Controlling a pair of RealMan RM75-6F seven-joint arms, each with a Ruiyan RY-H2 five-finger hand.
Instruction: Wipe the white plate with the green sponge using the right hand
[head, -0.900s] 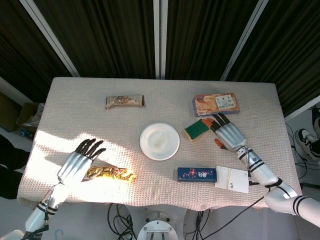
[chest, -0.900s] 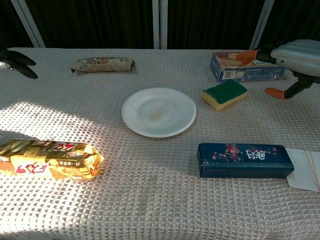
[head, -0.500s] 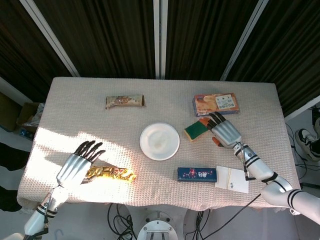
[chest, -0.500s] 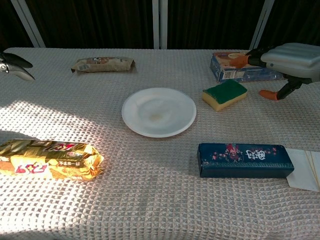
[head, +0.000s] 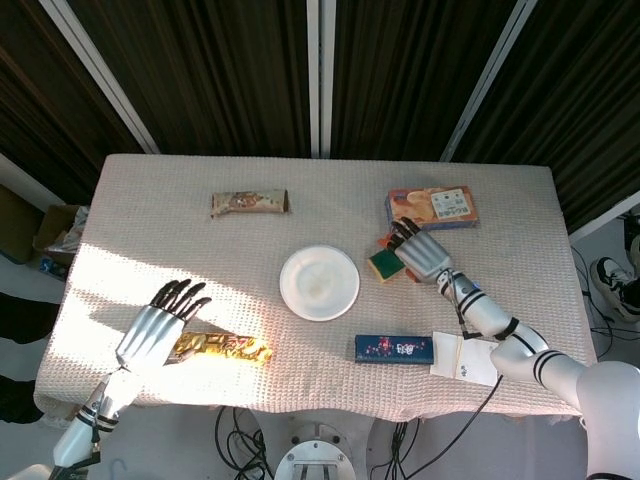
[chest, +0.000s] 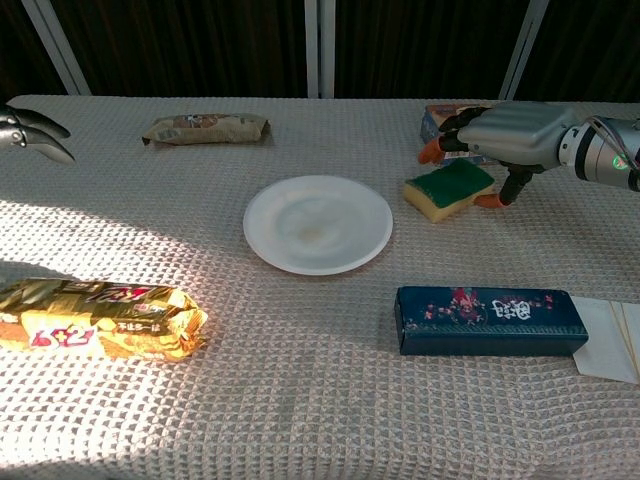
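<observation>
1. left hand (head: 157, 330) hovers over the table's (head: 150, 230) near left part, fingers spread apart and holding nothing; in the chest view only its dark fingertips (chest: 30, 130) show at the left edge.
2. one yellow snack bag (head: 220, 348) lies just beside that hand, close to the table's front edge.
3. one brown wrapped bar (head: 250, 203) lies toward the far side, well apart from everything else, with bare cloth all round it.
4. one white plate (head: 319, 283) sits at the middle, nothing on it, open cloth to its left and front.
5. one green sponge (chest: 448, 188), yellow underneath, lies flat just right of the plate, not touching it.
6. right hand (chest: 505, 135) is over the sponge's far right part, fingers curved down around it with orange tips near its edges; whether they grip it or only hover i cannot tell.
7. one biscuit box (head: 440, 207) sits just behind the hand, near the far right edge.
8. one dark blue box (chest: 485, 319) lies at the near right, with one white paper (head: 465, 357) touching its right end.
</observation>
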